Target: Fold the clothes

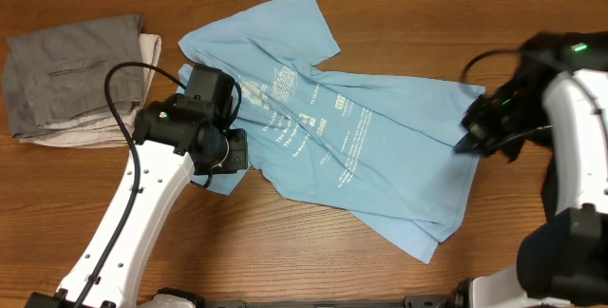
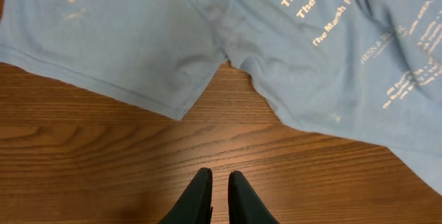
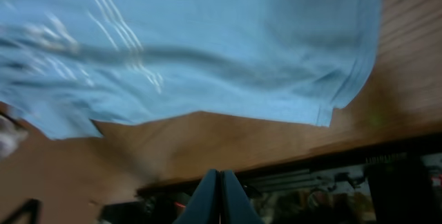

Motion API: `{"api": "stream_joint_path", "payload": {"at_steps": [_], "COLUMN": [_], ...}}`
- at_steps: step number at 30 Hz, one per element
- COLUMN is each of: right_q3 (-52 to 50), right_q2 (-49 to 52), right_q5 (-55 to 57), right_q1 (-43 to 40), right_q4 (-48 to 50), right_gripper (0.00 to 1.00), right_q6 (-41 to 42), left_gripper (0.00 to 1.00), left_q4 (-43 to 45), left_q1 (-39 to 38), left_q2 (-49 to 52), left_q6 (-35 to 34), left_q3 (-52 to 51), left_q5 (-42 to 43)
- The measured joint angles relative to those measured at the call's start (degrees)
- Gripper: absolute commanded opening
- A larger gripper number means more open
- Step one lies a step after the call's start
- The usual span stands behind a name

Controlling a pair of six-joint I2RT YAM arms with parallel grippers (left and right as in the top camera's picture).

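The light blue T-shirt (image 1: 380, 156) lay spread across the middle of the wooden table (image 1: 313, 260), printed side up, with white text and logos (image 1: 313, 118) running down its chest. It lay at a slant, the collar end toward the upper left and the hem toward the lower right, and it was creased rather than flat. One short sleeve (image 1: 294, 23) pointed toward the far edge of the table. The other sleeve (image 2: 103, 37) lay under the left wrist, its hemmed corner resting on bare wood. The left gripper (image 2: 219, 186) hung over that bare wood just short of the sleeve, apart from the cloth; its dark fingers (image 2: 197, 196) were drawn nearly together, with only a thin slit between them and nothing in it. The right gripper (image 1: 467, 142) stood at the shirt's right edge. In the blurred right wrist view its fingers (image 3: 231, 193) were pressed tip to tip, no cloth showing between them, with the shirt's stitched hem (image 3: 345, 92) lying beyond them on the wood. At the table's upper left corner, well apart from the shirt's body, a folded grey garment (image 1: 71, 66) sat on a beige one (image 1: 85, 137). The white left arm (image 1: 142, 213) reached in from the lower left, the right arm (image 1: 579, 127) from the right.
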Motion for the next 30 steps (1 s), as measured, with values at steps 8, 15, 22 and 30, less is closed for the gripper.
{"api": "stream_joint_path", "payload": {"at_steps": [8, 15, 22, 30], "right_q3": [-25.7, -35.7, -38.6, -38.9], "right_q2": [-7.5, -11.0, -11.3, -11.3], "right_q5": [1.1, 2.6, 5.4, 7.6], "right_q1": [8.3, 10.4, 12.0, 12.3], "right_q4": [11.0, 17.4, 23.4, 26.1], "right_gripper": [0.04, 0.04, 0.04, 0.04], "right_q6": [9.0, 15.3, 19.8, 21.0], "left_gripper": [0.12, 0.09, 0.04, 0.04], "left_q4": [3.1, 7.9, 11.2, 11.5], "left_q1": [0.0, 0.0, 0.0, 0.3], "left_q2": [0.0, 0.9, 8.8, 16.2], "left_q6": [-0.2, -1.1, -3.0, -3.2], "left_q3": [-1.7, -1.8, -1.8, -1.8], "left_q5": [-0.3, -0.5, -0.7, -0.7]}}
